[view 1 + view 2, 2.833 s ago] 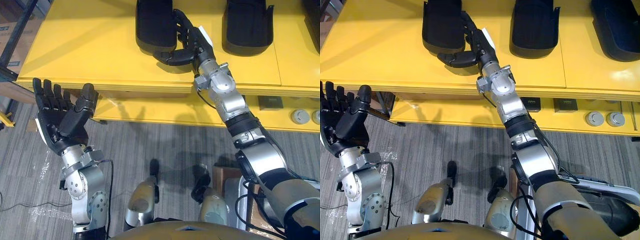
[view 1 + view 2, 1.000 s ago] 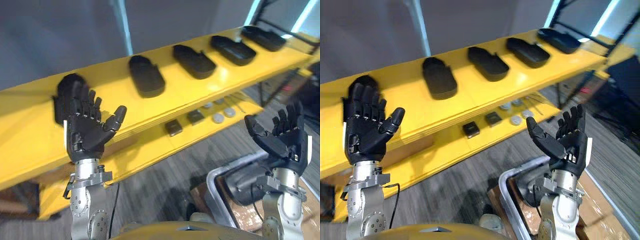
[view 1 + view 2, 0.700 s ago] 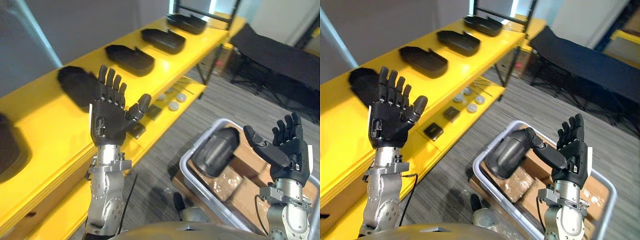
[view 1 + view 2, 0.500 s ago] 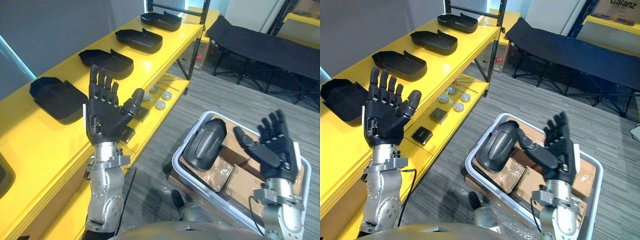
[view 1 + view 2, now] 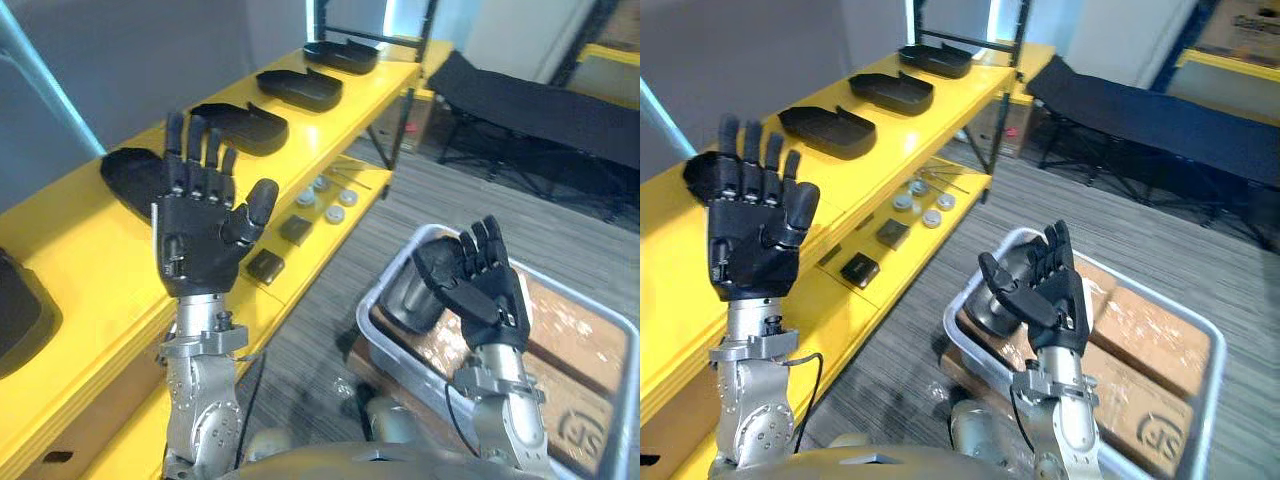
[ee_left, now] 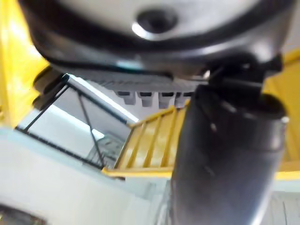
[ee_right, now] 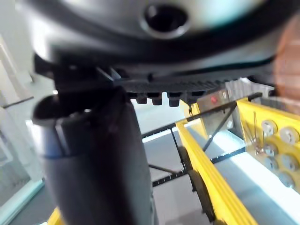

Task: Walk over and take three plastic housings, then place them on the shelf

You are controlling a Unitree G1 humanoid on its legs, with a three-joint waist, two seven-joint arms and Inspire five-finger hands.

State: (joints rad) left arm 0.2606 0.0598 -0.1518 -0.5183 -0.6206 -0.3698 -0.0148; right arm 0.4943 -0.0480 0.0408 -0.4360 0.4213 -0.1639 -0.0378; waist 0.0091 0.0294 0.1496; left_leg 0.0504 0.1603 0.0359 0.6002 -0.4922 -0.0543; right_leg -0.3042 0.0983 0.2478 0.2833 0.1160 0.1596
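Plastic housings (image 5: 238, 125) line the yellow shelf (image 5: 90, 260) toward 10 o'clock. The left hand (image 5: 200, 240) is raised, spread and empty. The right hand (image 5: 485, 290), also released, hangs before 1 housing (image 5: 400, 305) in the grey tub (image 5: 395, 372) at 4 o'clock. That smooth curved shell could slip from a shallow grip.

Row of black plastic housings (image 5: 240, 125), hollow side up, on the yellow shelf (image 5: 340, 115); another housing (image 5: 400, 305) in the bin (image 5: 363, 322).

Your yellow shelf (image 5: 100, 250) carries a row of black housings (image 5: 826, 130) on top, small square and round parts (image 5: 892, 232) on the lower board (image 5: 912, 250); a grey bin (image 5: 372, 298) stands on the floor (image 5: 900, 350)
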